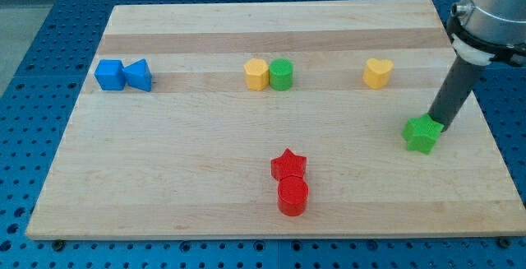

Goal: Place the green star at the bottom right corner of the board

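The green star (422, 134) lies on the wooden board (164, 178) at the view's right, about midway down. My tip (435, 123) touches the star's upper right side. The dark rod slants up from there to the arm at the view's top right corner.
A blue cube (108, 75) and a blue triangular block (138, 75) sit at the upper left. A yellow block (256, 74) touches a green cylinder (281, 74) at top centre. A yellow heart (378, 72) is upper right. A red star (288, 165) and red cylinder (292, 196) sit at bottom centre.
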